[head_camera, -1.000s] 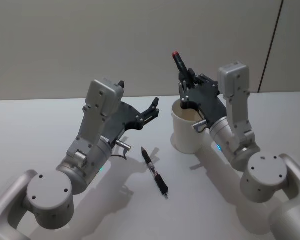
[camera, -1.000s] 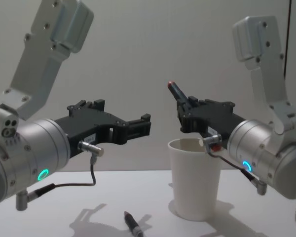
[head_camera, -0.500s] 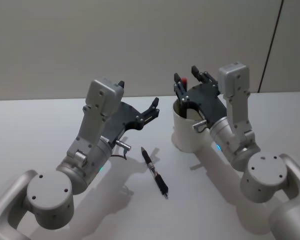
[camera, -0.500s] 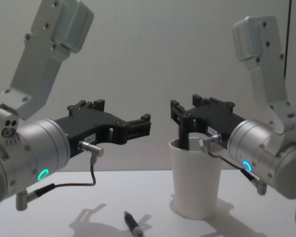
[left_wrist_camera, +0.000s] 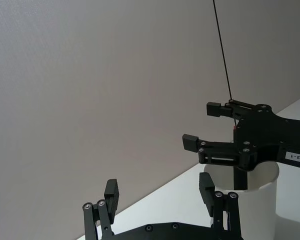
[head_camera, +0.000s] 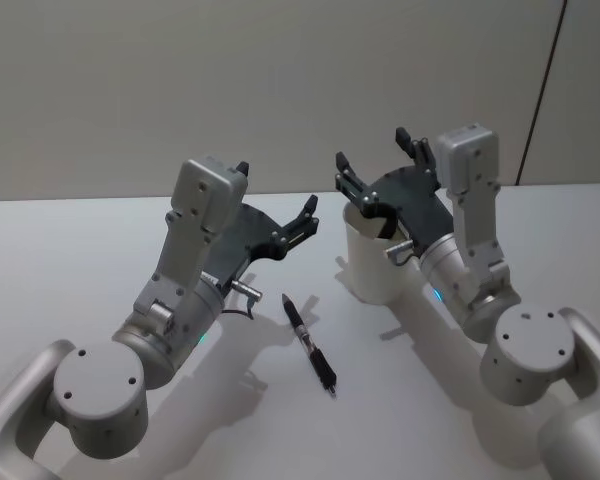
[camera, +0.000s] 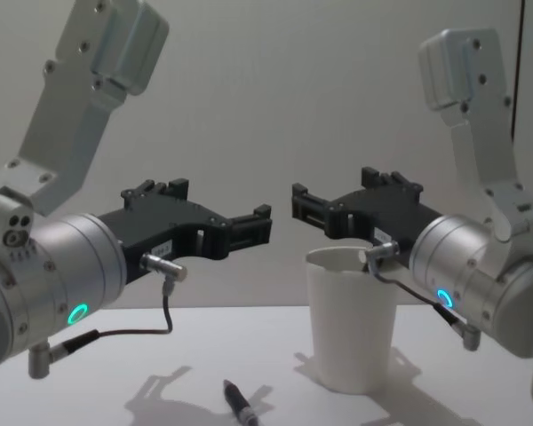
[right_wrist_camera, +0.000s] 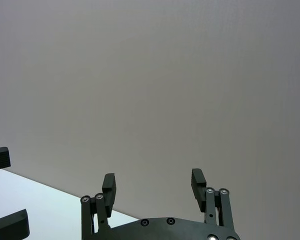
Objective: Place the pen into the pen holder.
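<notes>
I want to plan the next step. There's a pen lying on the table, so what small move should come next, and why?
Probably lower the left gripper toward the pen: it hangs open and is the nearer one, while the right gripper, also open, sits over the pen holder.

A plain beige wall (head_camera: 180, 80) with one dark slanting seam (head_camera: 543, 90) stands behind the white tabletop (head_camera: 60, 260).

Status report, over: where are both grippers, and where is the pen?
Left gripper open, hovering above table. Right gripper open above pen holder. Pen lies on table between arms, outside it. Nothing in the way.
</notes>
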Tool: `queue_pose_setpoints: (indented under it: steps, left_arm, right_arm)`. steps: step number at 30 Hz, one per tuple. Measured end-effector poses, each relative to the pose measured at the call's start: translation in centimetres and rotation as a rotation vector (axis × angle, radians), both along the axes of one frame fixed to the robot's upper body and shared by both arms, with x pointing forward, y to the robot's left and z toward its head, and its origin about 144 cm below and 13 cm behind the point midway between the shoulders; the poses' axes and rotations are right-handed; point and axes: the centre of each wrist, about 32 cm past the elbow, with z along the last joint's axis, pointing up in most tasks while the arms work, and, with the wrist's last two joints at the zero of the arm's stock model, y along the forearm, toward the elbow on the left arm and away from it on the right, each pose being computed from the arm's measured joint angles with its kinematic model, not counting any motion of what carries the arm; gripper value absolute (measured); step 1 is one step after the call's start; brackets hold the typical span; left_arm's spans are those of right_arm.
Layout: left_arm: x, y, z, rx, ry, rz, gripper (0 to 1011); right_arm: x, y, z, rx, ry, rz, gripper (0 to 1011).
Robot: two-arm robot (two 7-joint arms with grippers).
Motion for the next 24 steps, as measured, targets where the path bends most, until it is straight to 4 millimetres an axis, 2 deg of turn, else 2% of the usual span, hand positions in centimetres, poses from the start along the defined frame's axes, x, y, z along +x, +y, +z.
queue_pose_setpoints:
  steps: [5, 13, 24]
  left_arm:
    - [0.0, 0.0, 0.0, 0.000, 0.000, 0.000, 1001]
    - [0.0, 0.0, 0.0, 0.000, 0.000, 0.000, 1001]
    - [0.0, 0.0, 0.0, 0.000, 0.000, 0.000, 1001]
  right_arm:
    - [0.0, 0.0, 0.0, 0.000, 0.000, 0.000, 1002]
    - [-0.2, -1.0, 0.9, 0.012, 0.006, 0.013, 1002]
    - [-0.9, -5.6, 3.4, 0.078, 0.048, 0.031, 1002]
